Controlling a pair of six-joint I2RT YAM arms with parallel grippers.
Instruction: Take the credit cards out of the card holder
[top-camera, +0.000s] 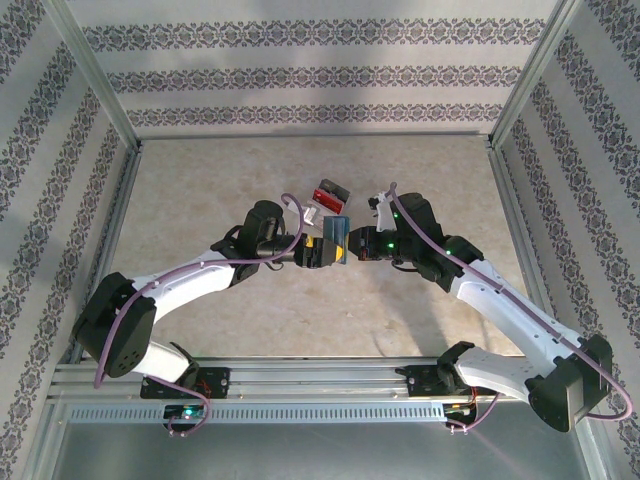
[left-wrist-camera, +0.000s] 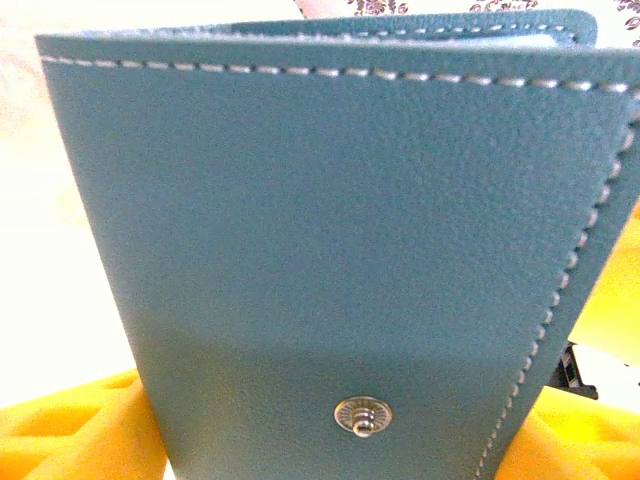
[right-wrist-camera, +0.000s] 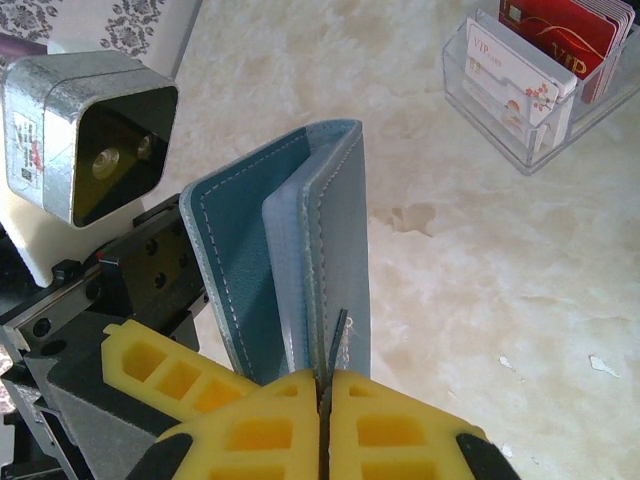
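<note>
The teal-blue card holder hangs upright above the middle of the table, between the two grippers. My right gripper is shut on the thin closing strap of the card holder. The holder stands partly spread, showing its paler grey-blue inside. In the left wrist view the card holder shows its outer face and metal snap. My left gripper holds the holder by its side edges, a yellow finger on each side of that face. The credit cards are hidden inside.
A clear plastic box with red and white cards stands on the table just beyond the holder, seen as the clear box from above. Patterned walls and metal posts ring the pale table.
</note>
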